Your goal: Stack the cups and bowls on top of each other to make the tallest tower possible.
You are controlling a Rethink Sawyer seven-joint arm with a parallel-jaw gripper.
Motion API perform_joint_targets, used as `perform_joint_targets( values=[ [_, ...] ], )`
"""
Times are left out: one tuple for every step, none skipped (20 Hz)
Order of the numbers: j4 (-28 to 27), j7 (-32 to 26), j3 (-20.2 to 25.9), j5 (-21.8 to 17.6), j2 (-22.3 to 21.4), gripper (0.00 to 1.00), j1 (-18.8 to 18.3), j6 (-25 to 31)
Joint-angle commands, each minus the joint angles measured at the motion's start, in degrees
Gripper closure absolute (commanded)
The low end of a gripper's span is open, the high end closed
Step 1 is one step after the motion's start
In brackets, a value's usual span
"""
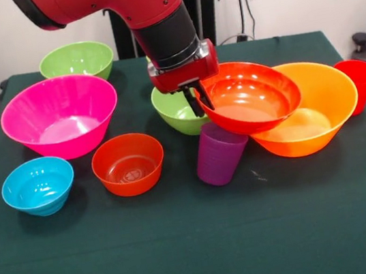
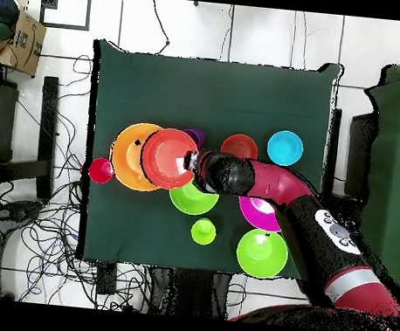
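Nearest the camera, the purple cup [image 1: 218, 153] stood open end up on the counter [image 1: 199, 245], at about 6 o'clock below the gripper [image 1: 197, 100]. The gripper pinched the rim of the red-orange bowl [image 1: 249, 96], held tilted. The large orange bowl [image 1: 316, 107], at 3 o'clock, lay under its far edge, probably the receiving base.

The arm [image 1: 115, 2] has a glossy red shell with rounded, cylindrical links. A black band edges the upper link at the picture's top left. Below the red elbow section sits a black cylindrical wrist segment [image 1: 167, 39] with fine ridged rings. Under it is a red block-shaped housing trimmed with silver metal. The end effector [image 1: 198, 99] carries thin black fingers. In the overhead view, a white patch with dark markings [image 2: 331, 227] shows on the lower link.
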Motion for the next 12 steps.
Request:
perform_joint_targets(
  values=[
    [-7.37, -7.69, -0.82, -7.23, 2.82, 1.00, -0.62, 2.14],
    [-7.31, -7.49, -0.73, -7.40, 2.79, 1.00, -0.72, 1.96],
    [-7.35, -7.58, -0.61, -7.53, 2.79, 1.00, -0.88, 2.13],
    [-7.24, -7.58, -0.47, -7.64, 2.64, 1.00, -0.98, 2.16],
    [-7.39, -7.75, -0.40, -7.75, 2.52, 1.00, -1.04, 2.47],
    [-7.55, -7.92, -0.32, -7.86, 2.40, 1.00, -1.10, 2.77],
    [-7.85, -8.28, -0.26, -8.02, 2.32, 1.00, -1.18, 3.25],
    [-8.15, -8.38, -0.24, -8.12, 2.41, 1.00, -1.20, 3.45],
    [-8.42, -8.72, -0.14, -8.34, 2.48, 1.00, -1.34, 3.74],
    [-8.58, -8.81, -0.08, -8.47, 2.48, 1.00, -1.38, 3.95],
    [-8.78, -9.08, 0.04, -8.60, 2.48, 1.00, -1.53, 4.27],
    [-9.00, -9.20, 0.09, -8.72, 2.46, 1.00, -1.52, 4.57]
  ],
)
